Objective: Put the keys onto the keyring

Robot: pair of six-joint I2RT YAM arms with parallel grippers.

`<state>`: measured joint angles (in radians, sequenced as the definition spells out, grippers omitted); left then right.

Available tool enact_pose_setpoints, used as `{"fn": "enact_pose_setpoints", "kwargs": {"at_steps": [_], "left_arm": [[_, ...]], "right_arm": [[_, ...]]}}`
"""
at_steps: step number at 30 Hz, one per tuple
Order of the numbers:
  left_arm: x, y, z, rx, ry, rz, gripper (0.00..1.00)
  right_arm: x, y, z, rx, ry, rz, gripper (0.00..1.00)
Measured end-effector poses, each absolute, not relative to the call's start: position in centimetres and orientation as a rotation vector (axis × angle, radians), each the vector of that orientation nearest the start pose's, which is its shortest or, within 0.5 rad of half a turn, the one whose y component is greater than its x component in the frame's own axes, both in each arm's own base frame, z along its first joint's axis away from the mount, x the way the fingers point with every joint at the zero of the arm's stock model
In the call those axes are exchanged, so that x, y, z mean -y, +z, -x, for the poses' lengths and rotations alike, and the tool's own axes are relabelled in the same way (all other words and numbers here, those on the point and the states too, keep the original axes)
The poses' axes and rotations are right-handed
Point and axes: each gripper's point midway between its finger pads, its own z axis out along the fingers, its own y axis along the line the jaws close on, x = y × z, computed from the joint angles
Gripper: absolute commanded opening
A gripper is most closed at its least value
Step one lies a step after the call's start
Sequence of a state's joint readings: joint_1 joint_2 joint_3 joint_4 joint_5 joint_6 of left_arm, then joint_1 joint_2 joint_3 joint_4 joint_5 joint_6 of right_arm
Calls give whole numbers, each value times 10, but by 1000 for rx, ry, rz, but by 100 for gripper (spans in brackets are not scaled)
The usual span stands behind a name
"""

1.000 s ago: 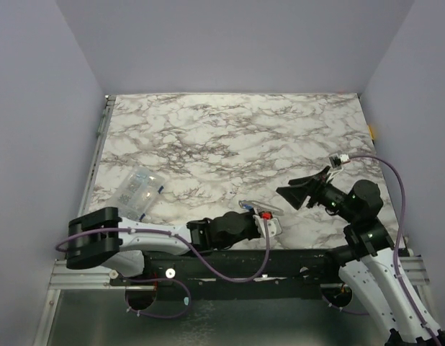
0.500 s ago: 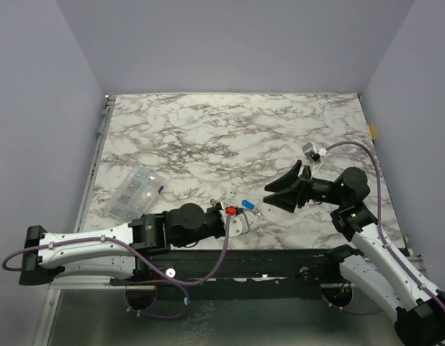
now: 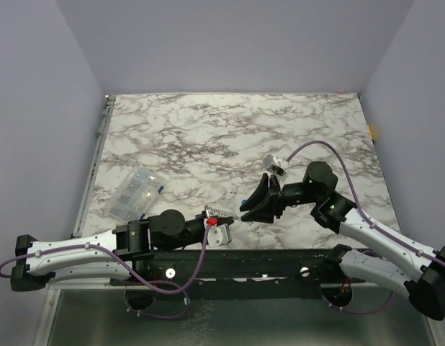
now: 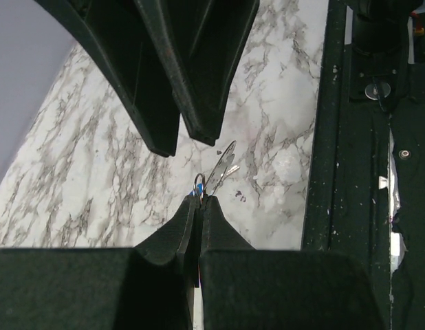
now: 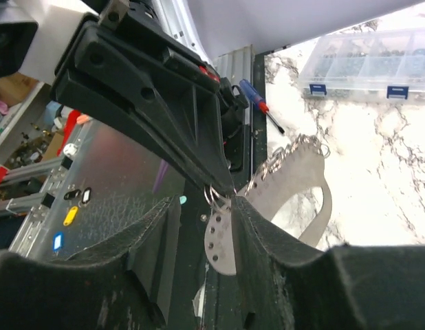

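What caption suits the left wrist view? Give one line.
Left gripper pinches the keyring; right gripper, open, faces it over the marble table.

Robotics lab cell, by the look of it. Plain lilac walls (image 3: 35, 108) box in my marble-print tabletop (image 3: 208, 130). A clear compartment box (image 5: 367, 65) and a screwdriver (image 5: 259, 100) lie near me.

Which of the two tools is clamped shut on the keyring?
The left tool, its fingers pressed together on the keyring at its tip. The right tool faces it with a visible gap between its fingers.
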<state>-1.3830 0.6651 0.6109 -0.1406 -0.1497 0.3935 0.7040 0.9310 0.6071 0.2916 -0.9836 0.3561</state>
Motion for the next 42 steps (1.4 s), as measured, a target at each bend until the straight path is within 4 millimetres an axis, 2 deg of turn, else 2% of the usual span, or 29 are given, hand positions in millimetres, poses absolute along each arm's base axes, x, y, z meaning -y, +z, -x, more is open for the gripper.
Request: {"fn": "enact_pose_setpoints", "kwargs": {"at_steps": [9,24,31,39,42], "left_arm": [[285,233,-90,-1231,-644,-1349,0],[286,232,-92,-1261,-714,-1332,0],[286,233,-93,-1263,-741,-1328,0],[287,231,-93,-1273,-752,-1333,0],[287,230,-94,-1276,-751,-1333,0]], "right_arm": [[-309,251,-97,-1461,1550,1204,38],[-310,240,-100,-1509,1495,1202,38],[-311,238,-102,-1510,1471,1199,33],[-310,244,-104,-1498,1447,1179,36],[-309,248,-106,-1488,1430,1162,42]]}}
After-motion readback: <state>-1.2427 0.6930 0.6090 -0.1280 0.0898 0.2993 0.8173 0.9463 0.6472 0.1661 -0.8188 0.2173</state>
